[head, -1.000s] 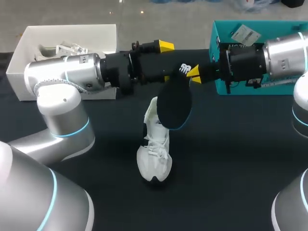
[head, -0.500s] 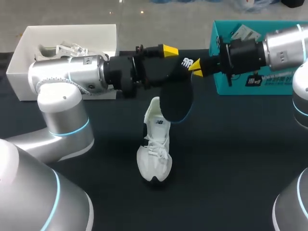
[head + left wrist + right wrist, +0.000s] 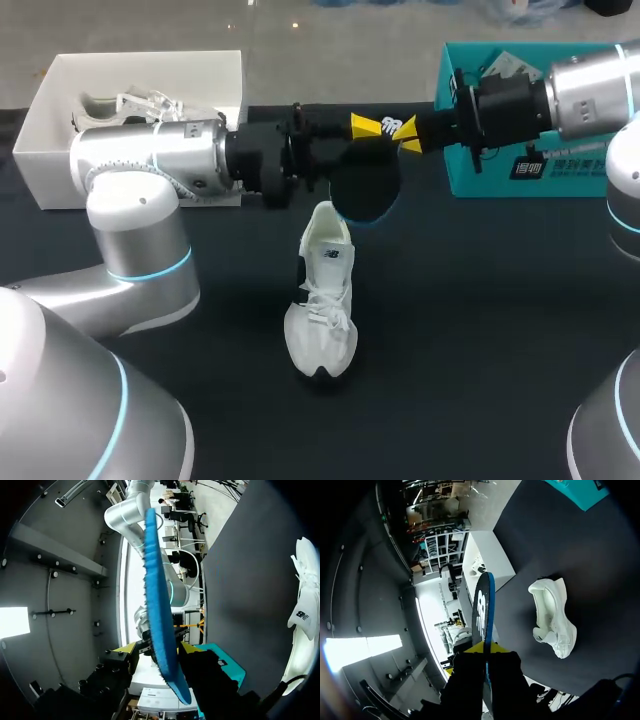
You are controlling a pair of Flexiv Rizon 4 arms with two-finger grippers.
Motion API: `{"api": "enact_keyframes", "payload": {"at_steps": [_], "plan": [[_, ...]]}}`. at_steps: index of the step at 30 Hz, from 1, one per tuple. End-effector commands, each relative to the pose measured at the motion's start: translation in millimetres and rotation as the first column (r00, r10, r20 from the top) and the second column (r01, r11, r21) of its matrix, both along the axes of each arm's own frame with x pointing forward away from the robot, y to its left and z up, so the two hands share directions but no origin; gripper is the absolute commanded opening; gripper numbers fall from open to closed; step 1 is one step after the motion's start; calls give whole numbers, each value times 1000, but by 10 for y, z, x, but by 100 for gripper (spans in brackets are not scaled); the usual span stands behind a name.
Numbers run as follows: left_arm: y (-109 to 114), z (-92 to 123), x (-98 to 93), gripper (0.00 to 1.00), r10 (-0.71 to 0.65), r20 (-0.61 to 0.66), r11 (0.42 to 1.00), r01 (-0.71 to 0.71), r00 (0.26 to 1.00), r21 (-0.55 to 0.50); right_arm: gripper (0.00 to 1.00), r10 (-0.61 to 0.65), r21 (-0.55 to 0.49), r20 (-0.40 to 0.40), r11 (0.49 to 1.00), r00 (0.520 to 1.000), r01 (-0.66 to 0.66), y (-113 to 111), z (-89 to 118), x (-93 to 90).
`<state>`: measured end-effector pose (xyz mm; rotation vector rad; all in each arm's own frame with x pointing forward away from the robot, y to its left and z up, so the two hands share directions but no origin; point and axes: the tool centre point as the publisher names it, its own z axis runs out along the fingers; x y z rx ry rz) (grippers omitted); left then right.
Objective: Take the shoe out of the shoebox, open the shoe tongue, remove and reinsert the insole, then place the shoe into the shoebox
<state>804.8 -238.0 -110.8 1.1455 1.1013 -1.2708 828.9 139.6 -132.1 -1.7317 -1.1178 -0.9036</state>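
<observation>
A white shoe [image 3: 322, 300] [image 3: 302, 610] [image 3: 552, 615] lies on the black table, toe toward me. Above its heel hangs the insole [image 3: 365, 190] [image 3: 157, 620] [image 3: 482, 610], black on top and blue underneath. My right gripper [image 3: 405, 130] [image 3: 484, 649] is shut on the insole's upper end. My left gripper [image 3: 362, 128] [image 3: 157, 649] faces it from the other side. Its fingers straddle the same end of the insole, and a gap shows at one finger. The two grippers' yellow tips nearly meet.
A white shoebox [image 3: 35, 150] [image 3: 492, 555] stands at the back left with a second white shoe [image 3: 130, 103] in it, partly behind my left arm. A teal box [image 3: 560, 180] [image 3: 580, 490] sits at the back right under my right arm.
My left gripper has slid right to the insole's held end and its fingers have narrowed around it. My right gripper has moved a little away from me with the insole.
</observation>
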Motion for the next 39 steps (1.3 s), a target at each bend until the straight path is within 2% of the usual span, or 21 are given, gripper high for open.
{"api": "enact_keyframes", "payload": {"at_steps": [1, 2, 10, 11, 13, 14, 20, 21, 22, 29, 35, 39], "plan": [[23, -31, -11, 24, -16, -1, 1000, 16, 1000, 14, 0, 10, -6, -7, 1000, 1000, -11, -48, -8, 8], [25, -44, -19, 26, -20, -3, 1000, 20, 1000, 18, 0, 11, -7, -8, 1000, 1000, -11, -55, -7, 6], [-21, -100, -29, 23, -37, -14, 999, 38, 999, 25, 0, 16, -5, 0, 1000, 1000, -16, -47, 18, -14], [-27, -105, -27, 21, -40, -15, 999, 41, 999, 27, 0, 18, -5, 1, 1000, 1000, -18, -41, 20, -16], [-34, -113, -26, 4, -43, -16, 999, 43, 999, 28, 0, 20, -5, 3, 1000, 1000, -20, -33, 21, -17], [-36, -116, -26, 0, -44, -17, 999, 44, 999, 28, 0, 21, -5, 3, 1000, 1000, -21, -31, 21, -17], [-29, -144, -28, 0, -39, -23, 999, 39, 999, 27, 0, 20, 9, 7, 1000, 1000, -20, -23, 34, -12], [-29, -148, -29, 0, -37, -24, 999, 38, 999, 27, 36, 16, 14, 9, 1000, 1000, -16, -29, 43, -10], [-28, -151, -29, 0, -36, -24, 999, 36, 999, 26, 100, 1, 29, 20, 1000, 1000, -2, -42, 58, -9], [0, -146, 5, 0, -19, -14, 999, 19, 1000, 28, 100, -40, 115, 31, 993, 999, 36, -237, 231, -164], [46, -109, 19, 0, -14, -2, 1000, 14, 1000, 25, 100, -40, 108, 45, 994, 998, 35, -417, 337, -363], [95, -112, 18, 0, 0, -37, 1000, 1, 999, 23, 100, -45, 96, 51, 995, 998, 40, -525, 382, -424]]}}
